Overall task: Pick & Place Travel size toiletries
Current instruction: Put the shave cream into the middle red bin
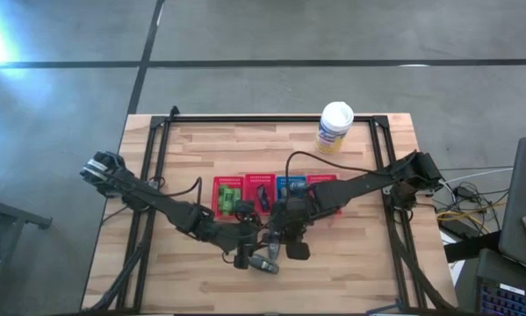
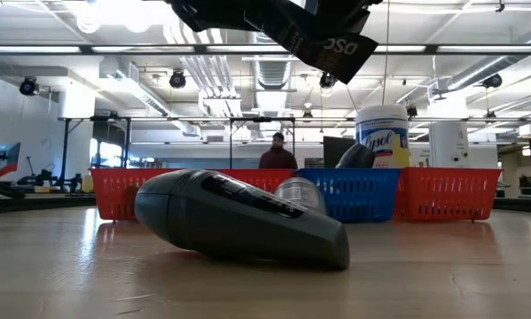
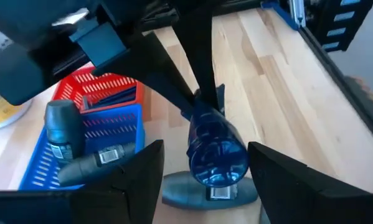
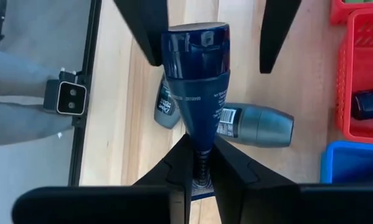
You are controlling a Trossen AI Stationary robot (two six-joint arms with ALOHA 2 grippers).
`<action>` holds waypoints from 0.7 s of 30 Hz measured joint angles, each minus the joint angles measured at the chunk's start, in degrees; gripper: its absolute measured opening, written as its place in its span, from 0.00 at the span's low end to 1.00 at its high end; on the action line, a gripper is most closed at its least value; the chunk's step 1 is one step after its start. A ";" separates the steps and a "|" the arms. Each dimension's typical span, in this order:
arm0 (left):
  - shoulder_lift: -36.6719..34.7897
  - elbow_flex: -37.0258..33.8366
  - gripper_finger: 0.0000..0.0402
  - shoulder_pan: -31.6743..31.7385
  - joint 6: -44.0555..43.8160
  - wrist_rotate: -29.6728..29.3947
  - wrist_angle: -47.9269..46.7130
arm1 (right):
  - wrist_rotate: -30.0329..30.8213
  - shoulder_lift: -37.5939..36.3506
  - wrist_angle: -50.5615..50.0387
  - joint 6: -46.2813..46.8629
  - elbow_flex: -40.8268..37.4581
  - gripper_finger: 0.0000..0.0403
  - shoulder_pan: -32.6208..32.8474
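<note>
Right gripper (image 4: 198, 163) pinched shut on the thin end of a dark blue tube (image 4: 196, 68), held above the table (image 1: 350, 272) just in front of the row of baskets. Left gripper (image 3: 205, 180) spread wide either side of that tube's broad end, fingers apart from it. Beneath, two grey deodorant sticks (image 4: 251, 124) lying on the wood, touching or nearly so. More grey sticks in the blue basket (image 3: 43, 163), a dark item in a red basket (image 4: 360, 81). White canister (image 1: 335, 127) well behind, near the table's far edge. Low view blocked by one grey stick (image 2: 238, 217) close up; a person (image 2: 277, 152) standing far off behind the baskets.
</note>
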 joint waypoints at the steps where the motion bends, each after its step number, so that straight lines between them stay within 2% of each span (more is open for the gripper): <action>1: -0.02 0.00 0.59 0.01 -0.67 0.02 0.14 | 0.02 0.00 0.13 0.00 0.00 0.10 0.00; 7: -0.08 0.00 0.53 0.03 -1.31 1.14 0.67 | 0.07 0.00 1.47 0.83 0.00 0.12 0.00; 16: -0.11 0.00 0.32 0.22 -1.33 2.51 0.58 | 0.21 0.00 2.14 1.05 0.00 0.10 0.00; 21: -0.51 0.09 0.32 0.18 -2.34 1.34 -3.05 | 1.52 -0.28 2.48 1.04 -0.02 0.19 -0.02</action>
